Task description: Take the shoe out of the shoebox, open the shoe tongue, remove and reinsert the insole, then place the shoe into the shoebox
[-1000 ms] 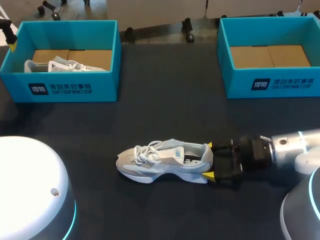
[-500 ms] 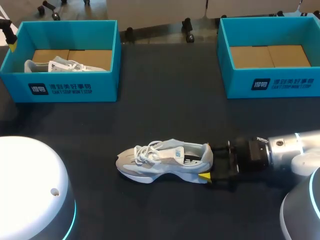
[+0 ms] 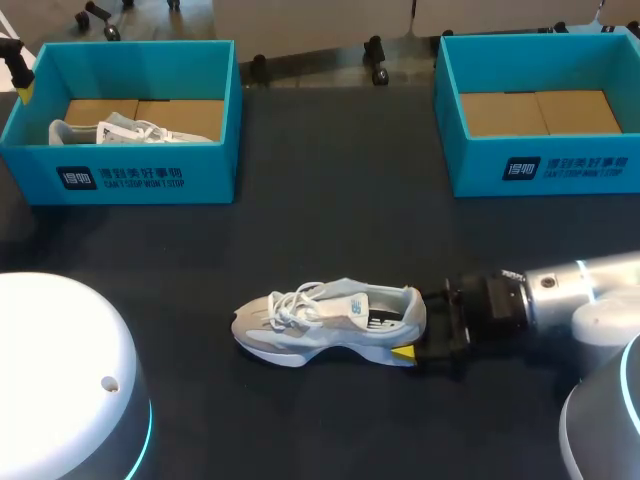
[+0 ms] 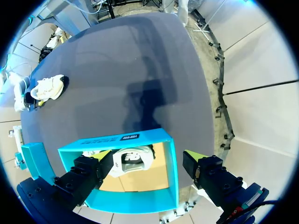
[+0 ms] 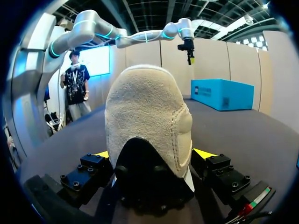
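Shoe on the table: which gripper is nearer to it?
Right. The right gripper is at the heel of the shoe. The left gripper hangs open above the left shoebox, well away from the shoe.

A robotics lab workstation: two robot arms, the left arm (image 5: 140, 35) and the right arm (image 3: 580, 290), share one dark table (image 3: 320, 220). Matching teal boxes serve as props, the left shoebox (image 4: 117, 140) under the left gripper (image 4: 149, 156), the right shoebox (image 3: 545, 170) well apart from the right gripper (image 3: 412, 322).
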